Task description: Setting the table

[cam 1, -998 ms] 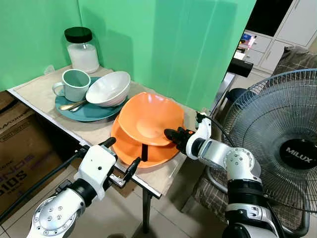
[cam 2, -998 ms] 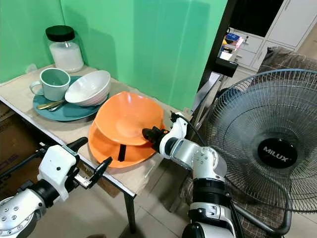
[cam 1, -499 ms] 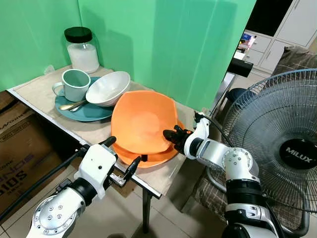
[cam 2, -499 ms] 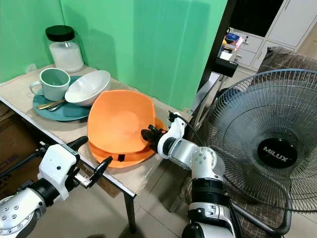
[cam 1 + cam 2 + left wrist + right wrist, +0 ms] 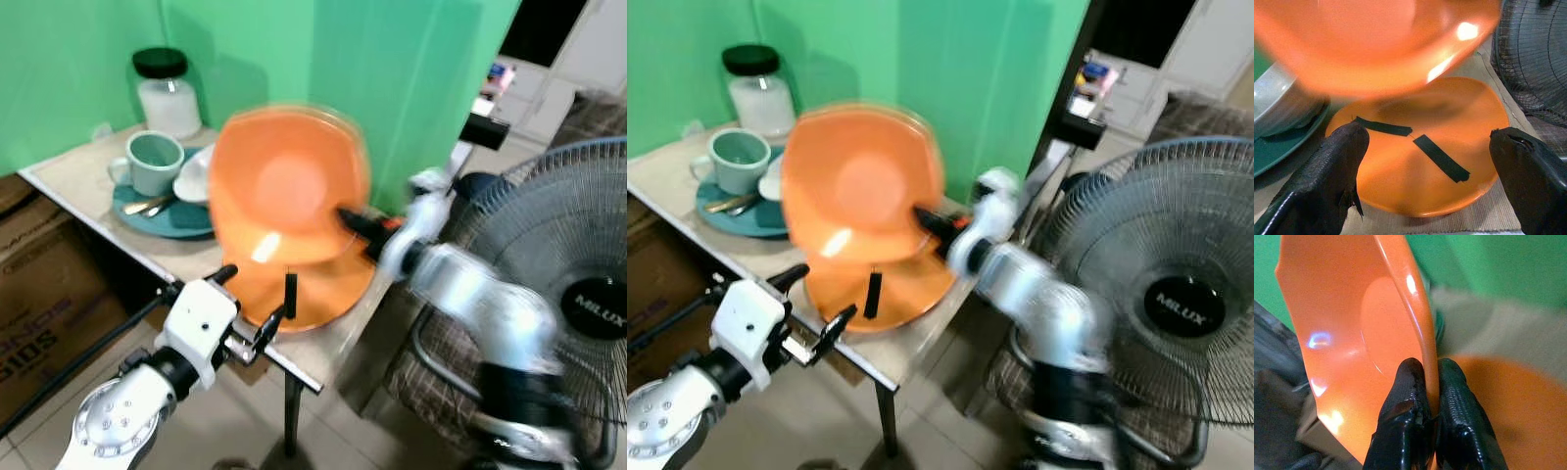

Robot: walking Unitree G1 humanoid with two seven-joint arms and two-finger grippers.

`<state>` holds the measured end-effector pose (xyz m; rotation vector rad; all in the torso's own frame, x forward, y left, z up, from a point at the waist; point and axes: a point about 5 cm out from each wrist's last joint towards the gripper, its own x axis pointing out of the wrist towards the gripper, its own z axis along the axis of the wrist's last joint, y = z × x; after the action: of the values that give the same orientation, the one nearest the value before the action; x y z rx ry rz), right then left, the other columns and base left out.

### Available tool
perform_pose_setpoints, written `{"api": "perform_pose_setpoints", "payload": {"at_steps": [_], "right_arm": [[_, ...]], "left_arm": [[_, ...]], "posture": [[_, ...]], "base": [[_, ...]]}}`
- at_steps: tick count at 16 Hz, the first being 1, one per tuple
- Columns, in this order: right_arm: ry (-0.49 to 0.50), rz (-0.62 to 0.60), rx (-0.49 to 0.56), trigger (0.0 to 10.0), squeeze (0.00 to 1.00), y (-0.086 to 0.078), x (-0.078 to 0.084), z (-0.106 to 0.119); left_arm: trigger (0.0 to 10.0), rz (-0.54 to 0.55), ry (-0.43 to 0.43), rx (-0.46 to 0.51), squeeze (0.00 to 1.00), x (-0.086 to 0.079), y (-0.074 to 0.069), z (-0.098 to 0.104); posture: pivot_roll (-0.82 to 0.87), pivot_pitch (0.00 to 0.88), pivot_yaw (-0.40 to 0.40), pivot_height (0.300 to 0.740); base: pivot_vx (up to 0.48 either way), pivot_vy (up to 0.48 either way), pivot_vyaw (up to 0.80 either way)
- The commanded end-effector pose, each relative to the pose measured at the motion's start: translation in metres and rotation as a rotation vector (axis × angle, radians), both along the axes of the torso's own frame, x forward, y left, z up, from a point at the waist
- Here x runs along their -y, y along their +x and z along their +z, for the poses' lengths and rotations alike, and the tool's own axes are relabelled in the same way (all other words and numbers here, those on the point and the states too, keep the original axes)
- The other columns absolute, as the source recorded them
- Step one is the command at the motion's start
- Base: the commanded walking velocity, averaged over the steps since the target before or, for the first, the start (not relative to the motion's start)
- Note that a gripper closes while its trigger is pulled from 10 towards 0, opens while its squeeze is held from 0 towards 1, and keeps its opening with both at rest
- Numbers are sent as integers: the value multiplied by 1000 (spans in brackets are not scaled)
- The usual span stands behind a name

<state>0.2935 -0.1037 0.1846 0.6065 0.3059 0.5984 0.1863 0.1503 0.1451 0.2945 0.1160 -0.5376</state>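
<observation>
R tool (image 5: 1425,396) is closed on the rim of the top plate (image 5: 284,186), held tilted above the lower plate (image 5: 1425,152) on the surface (image 5: 69,181). L tool (image 5: 257,308) is wide open at 6 o'clock of the lower plate, holding nothing. Advice: keep the pinch firm, level the plate, avoid the cup (image 5: 152,162) at 10 o'clock.

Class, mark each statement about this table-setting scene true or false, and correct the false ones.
1. The right hand pinches the rim of the lifted orange plastic plate. True.
2. A second orange plate with black tape strips lies flat on the table. True.
3. The left hand grips that lower plate. False: its fingers are spread open, apart from it.
4. The pale green mug stands on the floor. False: it stands on the teal round plate.
5. The glass jar has a black lid. True.
</observation>
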Motion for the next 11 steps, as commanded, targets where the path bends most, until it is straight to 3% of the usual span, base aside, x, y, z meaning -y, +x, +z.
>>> {"api": "perform_pose_setpoints", "payload": {"at_steps": [1, 2, 5, 7, 9, 11], "right_arm": [[-8, -22, 109, 4627, 0, -8, 12, 16], [-21, -61, 163, 10000, 0, -14, 23, 25], [-54, -130, 339, 10000, 0, -35, 37, 40], [-188, -194, 344, 10000, 0, -47, 39, 28], [-276, -244, 355, 10000, 0, -43, 37, 22], [-279, -218, 379, 10000, 0, -44, 30, 21]], "left_arm": [[10000, -25, -15, -7, 0, 6, 1, -2], [10000, -40, -30, -2, 0, 11, 3, -2], [10000, -48, -100, 18, 0, 21, 5, 4], [10000, -81, -129, 38, 0, 31, 9, 10], [10000, -100, -136, 34, 0, 39, 9, 7], [10000, -50, -125, 32, 0, 38, 11, 2]], "posture": [[129, 0, -58, 740], [117, 0, -56, 740], [86, 0, -49, 740], [73, 0, -43, 740], [65, 0, -50, 740], [67, 0, -56, 740]], "base": [[0, 0, 0], [0, 0, 0], [0, 0, 0], [0, 0, -394], [0, 0, -778], [0, 0, -769]]}}
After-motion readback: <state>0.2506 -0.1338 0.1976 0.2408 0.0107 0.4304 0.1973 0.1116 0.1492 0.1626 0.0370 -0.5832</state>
